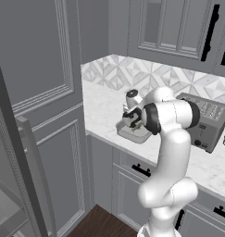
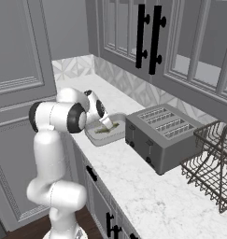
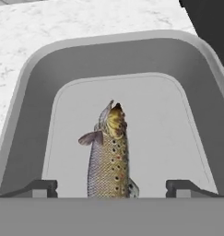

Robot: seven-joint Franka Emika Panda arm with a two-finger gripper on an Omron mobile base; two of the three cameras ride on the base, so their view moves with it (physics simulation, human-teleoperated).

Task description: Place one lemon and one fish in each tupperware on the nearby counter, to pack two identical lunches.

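A speckled brown fish (image 3: 108, 154) lies flat on the floor of a light-grey tupperware (image 3: 35, 73) on the marble table (image 3: 49, 23). It looks slick and limp — likely best taken across its thick middle. The pincer (image 3: 111, 186) hangs just above, fingers spread, gripping nothing.

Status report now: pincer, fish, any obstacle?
Pincer open above the tray. Speckled brown fish lies inside light-grey plastic tupperware, between the fingertips. No lemon inside. Grey toaster stands beside the tray.

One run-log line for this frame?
pincer: open | speckled brown fish: lying in light-grey plastic tray | lemon: none in tray
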